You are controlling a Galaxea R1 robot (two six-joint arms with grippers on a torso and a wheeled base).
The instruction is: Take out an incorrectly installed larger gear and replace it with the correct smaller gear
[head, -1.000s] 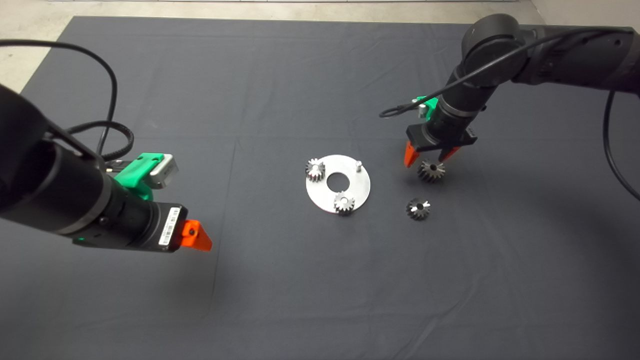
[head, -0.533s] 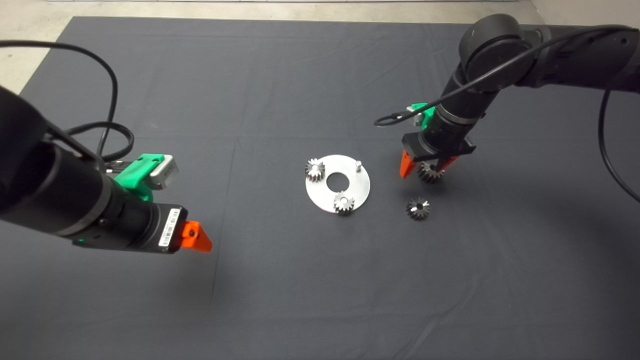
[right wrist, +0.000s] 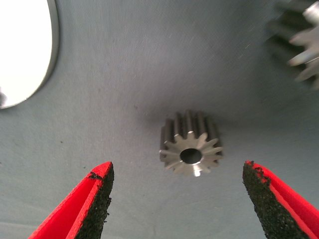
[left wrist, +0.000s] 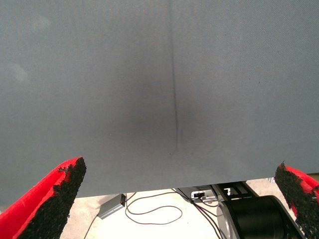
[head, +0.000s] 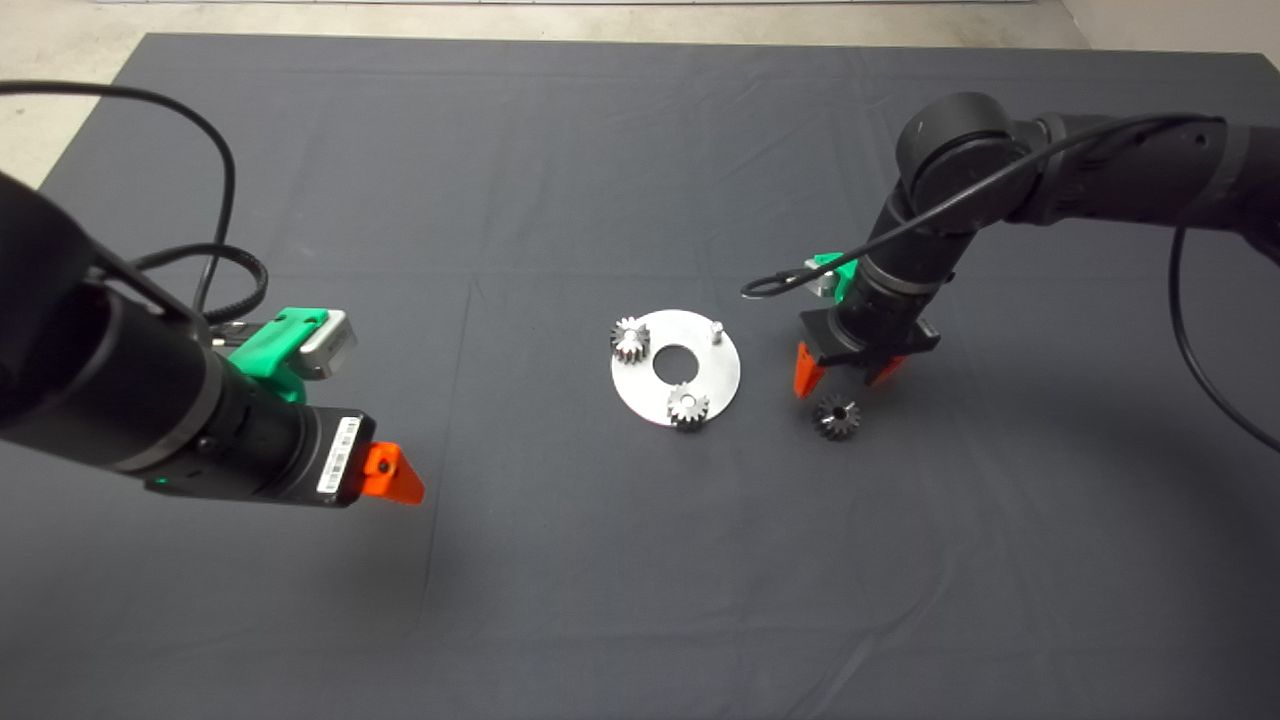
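Here the right gripper [head: 838,372] hangs over the smaller gear [head: 836,416], jaws spread.

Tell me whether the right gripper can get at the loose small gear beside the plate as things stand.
Probably yes. The right gripper hangs open just beyond the smaller gear, which lies alone on the mat, clear of the round plate. The larger gear sits off to one side, apart from it.

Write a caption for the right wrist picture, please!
Open right gripper hovers over the smaller gear on the dark mat.
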